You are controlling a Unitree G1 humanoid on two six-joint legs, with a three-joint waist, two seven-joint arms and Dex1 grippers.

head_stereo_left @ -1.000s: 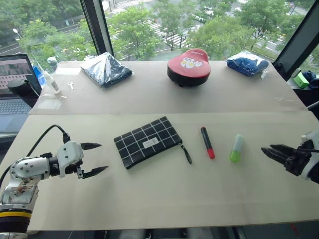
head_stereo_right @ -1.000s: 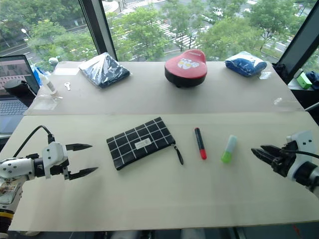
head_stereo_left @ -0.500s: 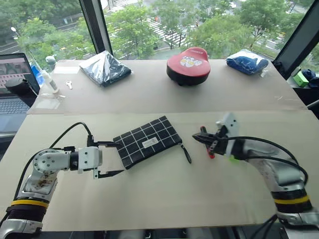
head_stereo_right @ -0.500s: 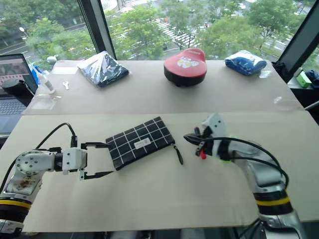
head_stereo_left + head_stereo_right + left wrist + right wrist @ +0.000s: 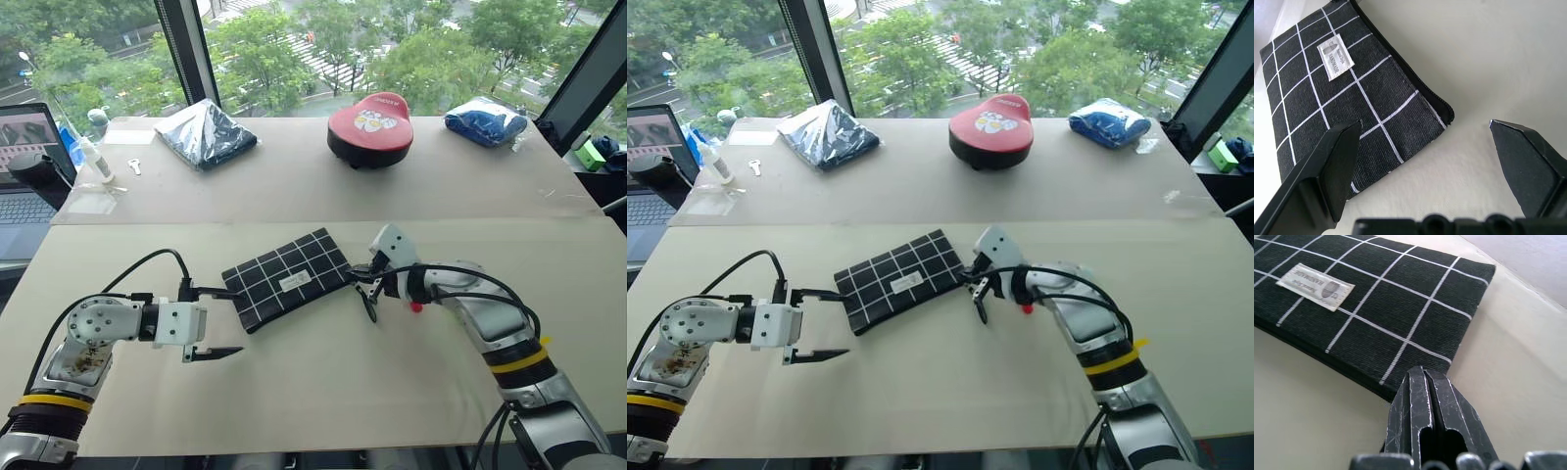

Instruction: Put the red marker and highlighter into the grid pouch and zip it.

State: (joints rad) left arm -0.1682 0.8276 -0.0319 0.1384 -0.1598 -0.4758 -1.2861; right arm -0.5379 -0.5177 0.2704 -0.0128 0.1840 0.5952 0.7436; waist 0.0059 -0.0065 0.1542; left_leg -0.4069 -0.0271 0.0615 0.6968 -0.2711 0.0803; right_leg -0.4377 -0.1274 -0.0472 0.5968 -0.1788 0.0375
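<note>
Right wrist view: grid pouch (image 5: 1376,308) touching right end effector (image 5: 1426,382)

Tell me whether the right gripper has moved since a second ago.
Yes. The right gripper has swung in from the table's right edge, past the red marker, to the zipper end of the grid pouch, its fingers shut.

Both arms showing silver-grey metal shells, round joints. Yellow band ringing each forearm. Thin black cable looping along each arm to wrist. White boxy block sitting at each wrist. Left pincer (image 5: 217,322) wearing two black pointed fingers (image 5: 1327,169), wide flat wedges with sharp tips. Right pincer (image 5: 366,281) showing black fingers (image 5: 1426,423) too, scratched and scuffed. Small round screw holes lining black bar at finger base.
</note>
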